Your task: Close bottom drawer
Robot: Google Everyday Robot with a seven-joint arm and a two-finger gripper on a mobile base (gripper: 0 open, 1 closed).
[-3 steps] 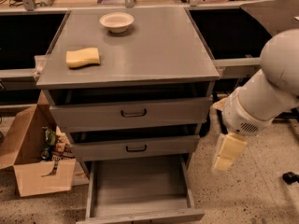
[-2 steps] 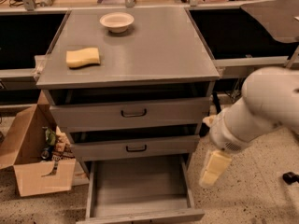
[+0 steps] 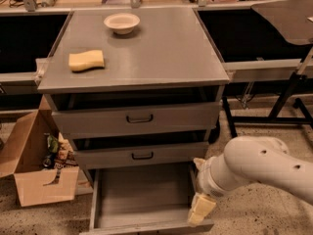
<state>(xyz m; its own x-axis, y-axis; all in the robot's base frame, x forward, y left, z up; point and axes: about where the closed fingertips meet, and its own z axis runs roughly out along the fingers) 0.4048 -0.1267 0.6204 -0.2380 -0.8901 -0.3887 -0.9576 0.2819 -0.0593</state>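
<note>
The bottom drawer point(image 3: 142, 195) of the grey cabinet stands pulled far out, its flat grey tray floor bare; its front panel point(image 3: 146, 227) runs along the lower frame edge and the handle is out of view. My gripper point(image 3: 200, 210), cream-coloured at the end of the white arm point(image 3: 259, 168), hangs low at the drawer's front right corner, just above the front panel. The two drawers above, top point(image 3: 139, 118) and middle point(image 3: 142, 155), stand slightly out.
A yellow sponge point(image 3: 86, 60) and a white bowl point(image 3: 122, 22) lie on the cabinet top point(image 3: 161, 53). An open cardboard box point(image 3: 34, 173) with items stands on the floor to the left. Dark table legs point(image 3: 288, 99) stand to the right.
My arm has swung left and down; the gripper went from beside the cabinet's right side to the open drawer's front right corner. The drawer has not moved.
</note>
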